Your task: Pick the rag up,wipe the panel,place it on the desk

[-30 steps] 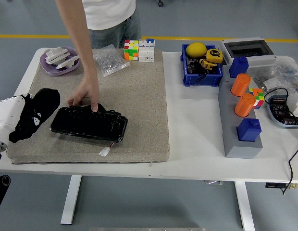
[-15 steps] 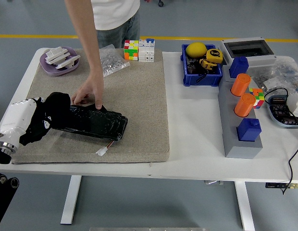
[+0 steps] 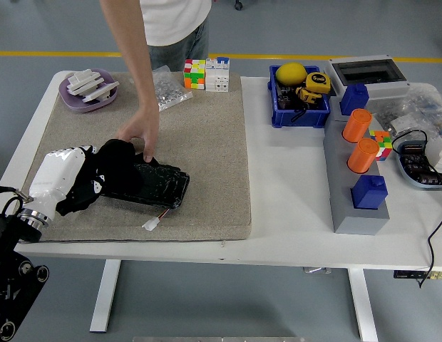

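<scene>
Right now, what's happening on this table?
The robot's left hand holds a black rag pressed on the left end of a black panel lying on a beige mat. A person's hand steadies the panel's far edge. The rag is not yet set down. The right hand is out of view.

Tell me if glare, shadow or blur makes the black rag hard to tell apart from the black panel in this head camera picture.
Head view: lighting is even and soft, shadows faint, no motion blur. The panel shows small glossy highlights and the rag looks matte, but black on black hides their shared edge. The left hand is sharp; the person's hand rests on the panel's far edge.
</scene>
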Available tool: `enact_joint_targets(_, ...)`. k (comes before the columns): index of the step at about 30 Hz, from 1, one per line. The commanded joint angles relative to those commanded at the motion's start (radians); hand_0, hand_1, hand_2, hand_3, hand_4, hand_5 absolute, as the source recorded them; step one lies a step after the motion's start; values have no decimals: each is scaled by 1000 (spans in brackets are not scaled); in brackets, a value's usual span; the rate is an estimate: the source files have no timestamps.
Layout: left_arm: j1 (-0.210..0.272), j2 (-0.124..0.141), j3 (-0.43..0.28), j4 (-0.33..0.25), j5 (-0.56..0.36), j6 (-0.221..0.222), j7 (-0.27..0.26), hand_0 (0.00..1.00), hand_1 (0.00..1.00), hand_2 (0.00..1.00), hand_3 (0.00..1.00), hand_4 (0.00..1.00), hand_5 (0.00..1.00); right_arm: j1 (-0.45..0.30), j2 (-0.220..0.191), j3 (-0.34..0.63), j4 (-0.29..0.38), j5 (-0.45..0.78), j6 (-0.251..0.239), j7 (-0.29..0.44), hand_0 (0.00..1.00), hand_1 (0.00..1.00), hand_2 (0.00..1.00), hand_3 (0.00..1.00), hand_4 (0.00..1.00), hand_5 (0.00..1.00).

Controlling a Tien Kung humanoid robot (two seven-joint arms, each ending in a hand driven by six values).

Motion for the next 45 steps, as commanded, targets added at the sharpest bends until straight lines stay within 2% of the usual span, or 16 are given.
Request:
enact_joint_targets(5, -6, 9, 72, -8, 0, -3, 3, 245, 271, 575, 490, 166, 2, -2, -2, -5, 0, 6, 1, -1, 756, 626, 671, 602, 998, 497)
enact_joint_targets(11, -19, 26, 168, -72, 0, -4, 11, 245, 273, 574, 492, 169, 2, -4, -2, -24, 0, 27, 4, -3, 754, 624, 671, 602, 998, 497)
enact_joint_targets(19, -31, 39, 263, -118, 0, -21, 34, 251, 277, 569, 493, 180, 2, -1, -2, 6, 0, 3, 11, -1, 751, 623, 671, 603, 998, 497)
enact_joint_targets(23, -32, 35, 286, -138, 0, -17, 35, 251, 277, 569, 493, 180, 2, -3, -2, 4, 0, 7, 11, -1, 751, 623, 671, 603, 998, 497)
enact_joint_targets(24, -33, 34, 288, -140, 0, -18, 38, 251, 282, 568, 501, 207, 2, -2, -2, 4, 0, 6, 11, -1, 752, 622, 672, 604, 998, 498)
enact_joint_targets(34, -34, 28, 289, -144, 0, -8, 50, 249, 281, 568, 500, 207, 2, 3, -1, 24, 0, -15, 10, -1, 752, 622, 672, 604, 998, 499)
enact_joint_targets(39, -28, 27, 263, -119, 0, -1, 53, 250, 285, 567, 501, 217, 2, 3, -2, 24, 0, -18, 9, -1, 752, 620, 672, 604, 998, 499)
enact_joint_targets(45, -28, 41, 220, -84, 0, 8, 52, 246, 287, 566, 504, 224, 2, 1, -3, 48, 0, -43, 18, 2, 752, 620, 672, 603, 998, 498)
